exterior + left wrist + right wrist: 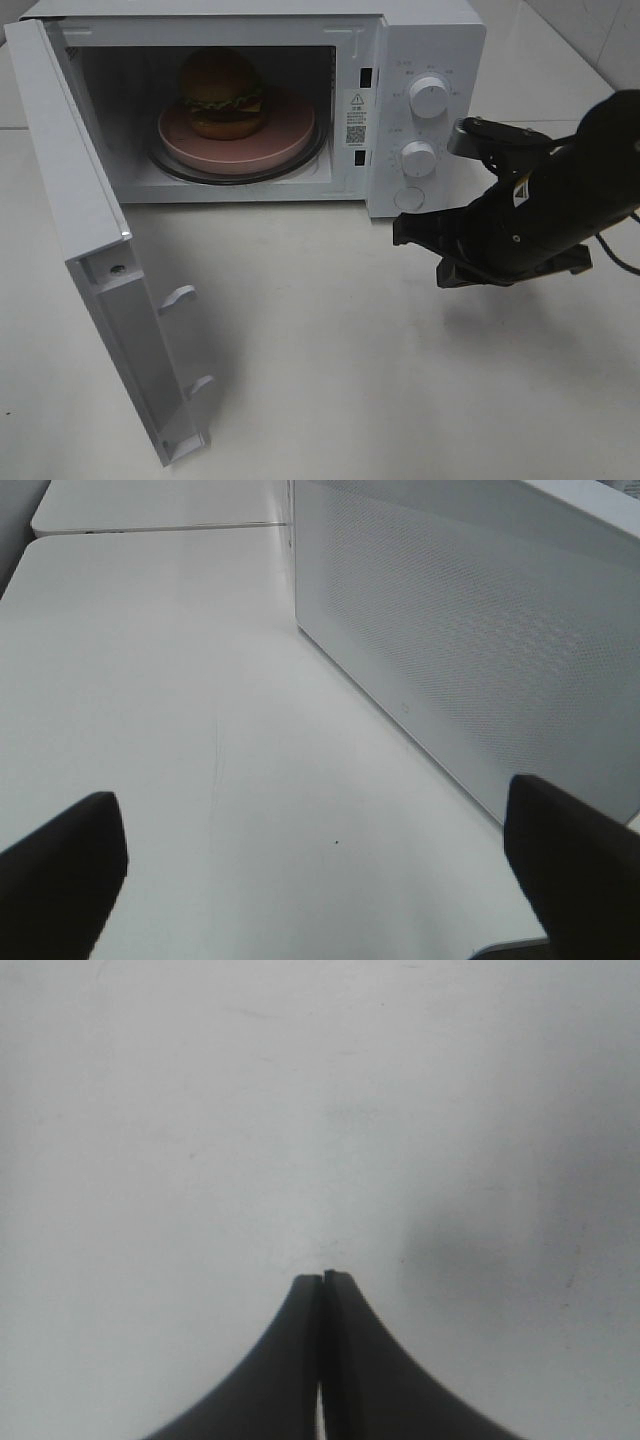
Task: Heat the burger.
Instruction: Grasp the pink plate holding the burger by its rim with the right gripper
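Note:
The burger point(222, 92), with a golden-brown bun, green lettuce and a dark patty, sits on a pink plate point(290, 135) inside the white microwave point(425, 40). The microwave's door point(70, 180) is swung wide open to the left. My right gripper point(400, 228) is shut on nothing and hovers over the table in front of the control panel; in the right wrist view the right gripper point(323, 1278) points at bare table. My left gripper point(312, 805) is open and empty above the table. It does not show in the exterior high view.
The control panel has two round knobs point(429, 97) point(418, 157) and a round button point(409, 199) below them. A white perforated microwave panel point(470, 630) stands close beside the left gripper. The white table point(330, 340) spreads out in front of the oven.

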You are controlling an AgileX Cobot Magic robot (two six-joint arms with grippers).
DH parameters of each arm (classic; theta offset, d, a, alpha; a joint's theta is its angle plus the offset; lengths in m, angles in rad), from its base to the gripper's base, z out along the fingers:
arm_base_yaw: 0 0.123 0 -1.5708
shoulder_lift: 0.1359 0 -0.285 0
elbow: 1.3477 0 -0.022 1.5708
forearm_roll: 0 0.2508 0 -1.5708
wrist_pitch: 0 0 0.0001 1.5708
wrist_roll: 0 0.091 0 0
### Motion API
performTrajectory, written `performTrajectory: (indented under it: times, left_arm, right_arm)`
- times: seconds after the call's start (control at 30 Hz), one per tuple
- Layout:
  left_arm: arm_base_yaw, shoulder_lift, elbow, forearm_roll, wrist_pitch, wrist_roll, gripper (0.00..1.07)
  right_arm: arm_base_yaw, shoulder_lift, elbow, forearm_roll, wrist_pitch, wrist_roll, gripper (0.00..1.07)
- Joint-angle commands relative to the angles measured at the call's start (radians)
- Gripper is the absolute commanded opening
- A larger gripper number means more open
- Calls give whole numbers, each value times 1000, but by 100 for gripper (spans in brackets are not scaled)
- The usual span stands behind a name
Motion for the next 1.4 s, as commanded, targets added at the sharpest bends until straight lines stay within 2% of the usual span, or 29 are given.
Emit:
performTrajectory:
  times: [0.03,0.33,0.57,0.6,0.63,0.7,0.77,1.07,1.2,1.23,1.27,1.3,1.33,1.37,1.4]
  left_arm:
    - [1,-21,4,-1,-9,-7,97]
    - [1,-21,4,-1,-9,-7,97]
    - [1,-21,4,-1,-9,-7,97]
    - [1,-21,4,-1,-9,-7,97]
    - [1,-21,4,-1,-9,-7,97]
    - [1,-21,4,-1,-9,-7,97]
    - [1,-21,4,-1,-9,-7,97]
    - [1,-21,4,-1,-9,-7,97]
    - [1,-21,4,-1,-9,-7,97]
    - [1,-21,4,-1,-9,-7,97]
    - [1,-21,4,-1,-9,-7,97]
    - [1,-21,4,-1,-9,-7,97]
    - [1,-21,4,-1,-9,-7,97]
    - [1,-21,4,-1,-9,-7,97]
    - [1,-21,4,0,-9,-7,97]
  right_arm:
    - [-5,-9,-68,-4,169,-265,0]
    - [-4,-9,-138,-3,325,-621,1]
    - [-4,-9,-208,-3,435,-1096,3]
    - [-4,-9,-208,-3,435,-1096,3]
    - [-4,-9,-220,-3,435,-1215,3]
    - [-4,-9,-223,-3,433,-1266,3]
    - [-4,-9,-228,-3,430,-1480,4]
    - [-3,-9,-228,-23,426,-1662,10]
    - [17,-9,-228,-101,396,-1682,21]
    - [35,-9,-228,-149,360,-1682,30]
    - [35,-9,-228,-149,360,-1682,30]
    - [47,-9,-228,-170,336,-1682,37]
    - [63,-9,-228,-198,290,-1678,48]
    - [63,-9,-228,-198,290,-1678,48]
    - [72,-9,-228,-205,266,-1669,55]
